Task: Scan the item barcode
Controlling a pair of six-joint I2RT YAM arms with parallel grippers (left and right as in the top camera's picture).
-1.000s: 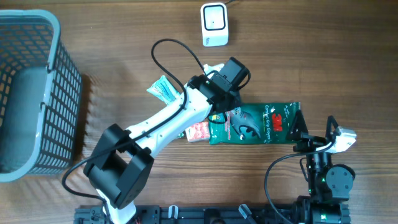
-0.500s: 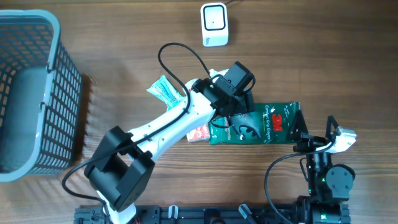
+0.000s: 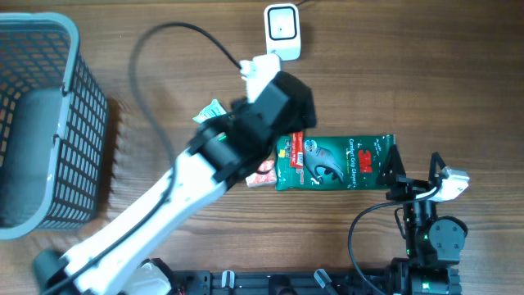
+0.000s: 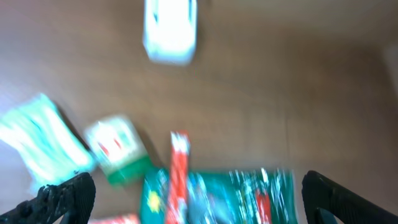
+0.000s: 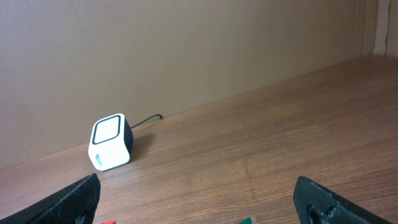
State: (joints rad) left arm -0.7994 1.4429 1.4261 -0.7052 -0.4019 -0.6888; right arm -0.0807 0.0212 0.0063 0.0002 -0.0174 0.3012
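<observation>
The item, a green glove packet (image 3: 340, 162), lies flat on the wooden table. The white barcode scanner (image 3: 282, 31) stands at the far edge, also in the right wrist view (image 5: 111, 142). My left arm (image 3: 262, 115) is raised high between scanner and packet. Its gripper (image 4: 199, 194) is open and empty, and the blurred packet (image 4: 217, 198) lies well below it. My right gripper (image 3: 395, 168) is held up at the packet's right end, open and holding nothing, its fingers (image 5: 74, 199) spread wide toward the scanner.
A grey basket (image 3: 49, 49) fills the left side. Small items lie left of the green packet: a teal-and-white packet (image 3: 211, 113), a red one (image 3: 262, 172), and a green-and-white jar (image 4: 115, 149). A cable (image 3: 176, 33) arcs over the table.
My left gripper has opened and lifted up off the packet's left end, swinging back toward the scanner. The packet stays flat on the table. The right arm has not moved.
</observation>
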